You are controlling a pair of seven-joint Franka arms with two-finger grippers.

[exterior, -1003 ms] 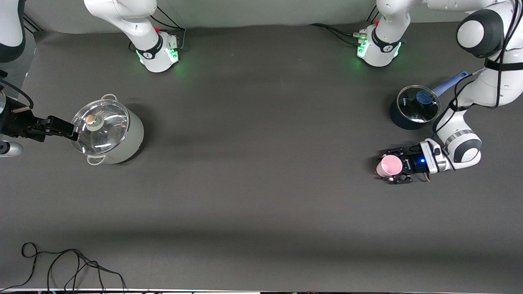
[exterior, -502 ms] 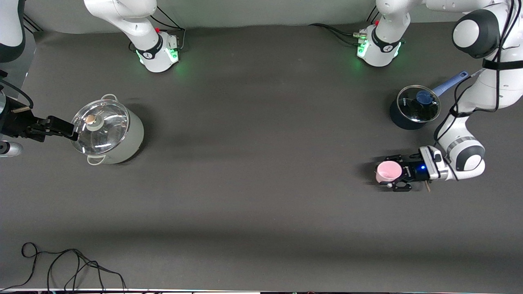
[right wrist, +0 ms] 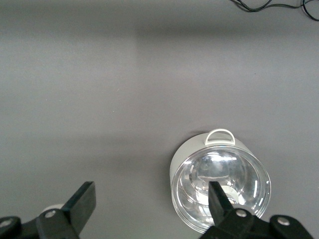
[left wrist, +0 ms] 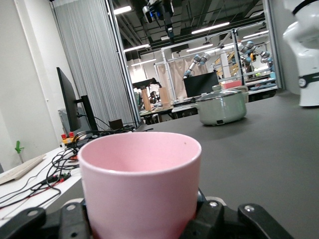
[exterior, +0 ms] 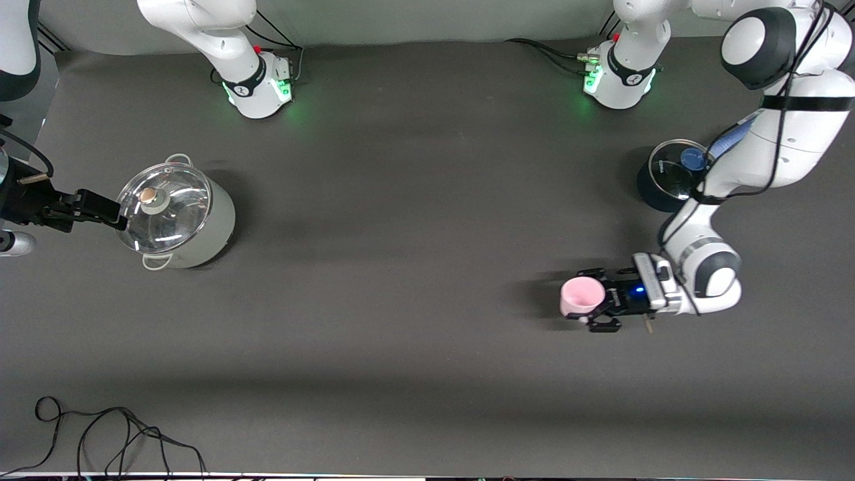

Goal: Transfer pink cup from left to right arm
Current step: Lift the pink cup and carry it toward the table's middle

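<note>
Left gripper (exterior: 591, 300), black with thin open-linkage fingers, clamped on the pink cup (exterior: 580, 296) and holding it upright in the air over bare table toward the left arm's end. Cup is smooth matte pale-pink plastic, tapered, no handle, round open mouth facing up; in the left wrist view the cup (left wrist: 140, 189) fills the foreground, seated between the black finger links (left wrist: 249, 219), inside looks empty.

Right gripper (exterior: 100, 210), black with solid blocky fingers, fingers spread apart, hangs beside the lidded grey-white pot (exterior: 180, 217) toward the right arm's end, holding nothing. In the right wrist view its two black fingertips (right wrist: 82, 201) stand well apart over the table, with the pot (right wrist: 219, 186) below. Pot is round, pale glossy enamel, loop handles, domed clear glass lid with a small metal knob (exterior: 148, 195).

Dark saucepan (exterior: 658, 184) with glass lid and blue knob sits near the left arm's base, partly covered by the left arm. Table (exterior: 401, 267) is dark grey matte cloth. Thin black cable (exterior: 113, 434) loops along the table's edge nearest the front camera.
</note>
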